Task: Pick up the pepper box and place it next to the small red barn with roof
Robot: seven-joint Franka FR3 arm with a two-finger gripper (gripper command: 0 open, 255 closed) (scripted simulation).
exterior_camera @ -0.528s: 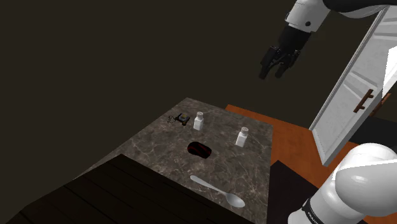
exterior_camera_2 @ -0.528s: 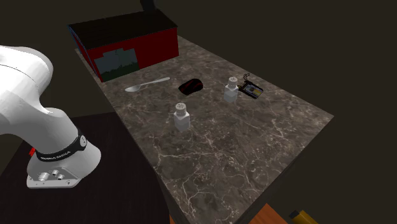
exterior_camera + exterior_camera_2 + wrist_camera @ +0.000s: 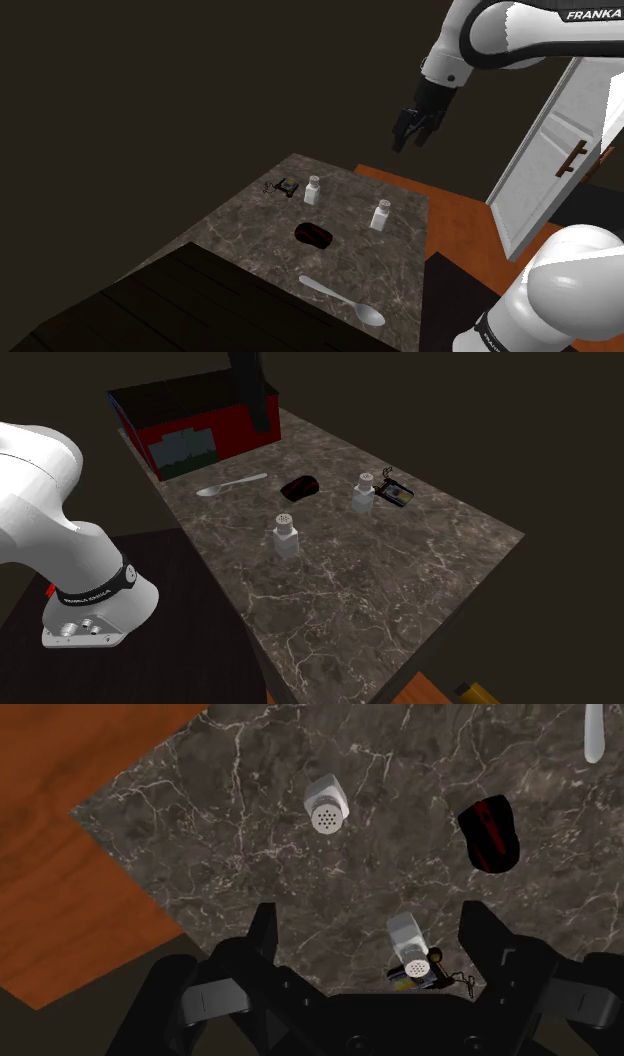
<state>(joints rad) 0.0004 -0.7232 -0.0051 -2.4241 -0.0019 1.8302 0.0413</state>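
Two alike white shakers stand on the dark marble table (image 3: 400,270). One shaker (image 3: 380,214) (image 3: 286,534) (image 3: 326,802) is nearer the table's middle. The other shaker (image 3: 312,189) (image 3: 364,492) (image 3: 408,942) stands beside a small bunch of keys (image 3: 428,974). I cannot tell which one holds pepper. The red barn (image 3: 195,427) with a dark roof sits at the table's end, and its planked roof (image 3: 220,300) appears at the shoulder view's lower left. My gripper (image 3: 410,135) (image 3: 370,919) hangs high above the table, open and holding nothing.
A black oval object with red stripes (image 3: 313,235) (image 3: 490,834) lies between the shakers and the barn. A metal spoon (image 3: 345,301) (image 3: 232,483) lies close to the barn. A white door (image 3: 560,150) stands past the table over an orange floor (image 3: 460,220).
The arm has swung down and towards the shoulder view's left, bringing the gripper closer over the table. In the second exterior view more of the gripper has dropped in from the top.
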